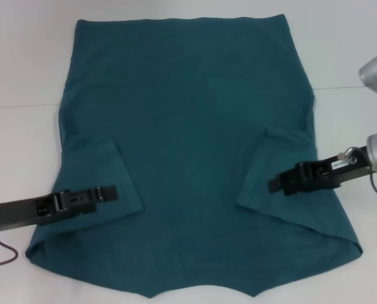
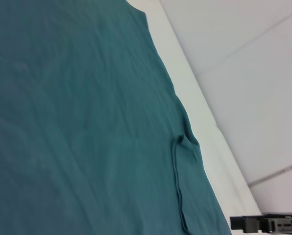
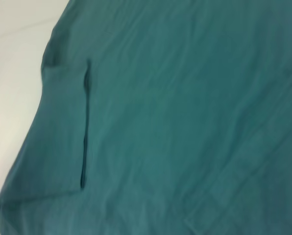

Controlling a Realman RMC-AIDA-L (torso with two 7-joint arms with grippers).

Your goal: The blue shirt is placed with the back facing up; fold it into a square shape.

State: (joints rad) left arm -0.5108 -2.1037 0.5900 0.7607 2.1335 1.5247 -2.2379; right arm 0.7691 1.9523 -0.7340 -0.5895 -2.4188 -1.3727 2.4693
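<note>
Head view, shirt: blue shirt [image 1: 188, 126] spread flat on white table [image 1: 24, 57], plain side up, both sleeves folded inward onto the body.
Head view, left gripper [image 1: 111, 192]: raised over the folded left sleeve, pointing inward; finger spread cannot be told.
Head view, right gripper [image 1: 275, 183]: over the folded right sleeve, pointing inward (finger spread likewise cannot be told).
Left wrist view: shirt [image 2: 77, 122] filling most of the picture, folded sleeve edge visible; right gripper [image 2: 241, 223] far off at one corner.
Right wrist view: shirt [image 3: 185, 117] only, sleeve fold as a dark line.
</note>
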